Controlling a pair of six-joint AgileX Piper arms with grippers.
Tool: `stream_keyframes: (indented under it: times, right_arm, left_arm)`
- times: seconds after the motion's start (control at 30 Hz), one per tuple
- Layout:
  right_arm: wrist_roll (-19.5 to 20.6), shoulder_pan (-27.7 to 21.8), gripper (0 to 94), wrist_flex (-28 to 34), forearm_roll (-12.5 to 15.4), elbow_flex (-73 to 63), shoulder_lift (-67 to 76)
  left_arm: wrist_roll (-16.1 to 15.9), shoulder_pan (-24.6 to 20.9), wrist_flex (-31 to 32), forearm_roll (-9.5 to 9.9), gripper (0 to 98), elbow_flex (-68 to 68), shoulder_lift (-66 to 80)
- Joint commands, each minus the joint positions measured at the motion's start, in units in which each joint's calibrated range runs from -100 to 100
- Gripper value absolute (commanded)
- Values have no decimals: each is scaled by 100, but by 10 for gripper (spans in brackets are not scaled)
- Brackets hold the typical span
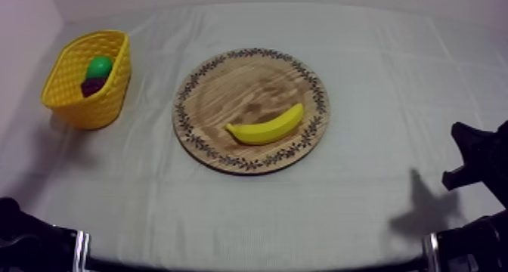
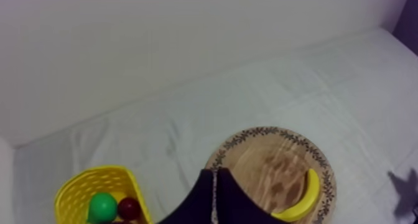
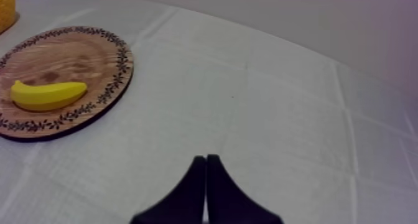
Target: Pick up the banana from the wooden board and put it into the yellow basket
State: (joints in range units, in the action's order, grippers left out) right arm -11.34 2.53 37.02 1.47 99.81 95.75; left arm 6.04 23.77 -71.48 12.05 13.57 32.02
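**Surface condition: banana on board, both tools clenched and empty**

The surface is covered with a grey-white cloth, creased in places, and a plain pale wall stands behind it.

1. Wooden board: round, with a patterned rim, lying flat near the middle of the surface.
2. Banana: lies on its side on the wooden board, on the half nearer the camera, with its curve opening toward the board's centre. Nothing touches it.
3. Yellow basket: stands on the cloth to the left of the board, apart from it and leaning slightly. It holds a green fruit and a small red fruit, which lie side by side.
4. Left tool: the fingers are pressed together in a narrow wedge and grip nothing. The tool points toward the board's near rim, on the basket's side of the board. The banana lies beyond it, untouched.
5. Right tool: the fingers are pressed together and grip nothing. It sits over bare cloth, well to the right of the board.
6. A shadow falls on the cloth to the right of the board.
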Motion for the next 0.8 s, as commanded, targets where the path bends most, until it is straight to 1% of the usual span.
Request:
stream_keyframes:
  times: [0.0,0.3,0.5,0.77]
  right_arm:
    - [-2,-1,3,0,-3,-3,0]
    - [-2,-1,3,0,-3,-3,0]
    - [-2,-1,3,0,-3,-3,0]
    - [-2,-1,3,0,-3,-3,0]
  left_arm:
    - [-3,97,-66,6,0,-215,-264]
    - [-121,518,-46,-19,0,-705,-1134]
    - [-152,815,-51,32,0,-845,-1798]
    - [-127,1020,25,61,0,-782,-2571]
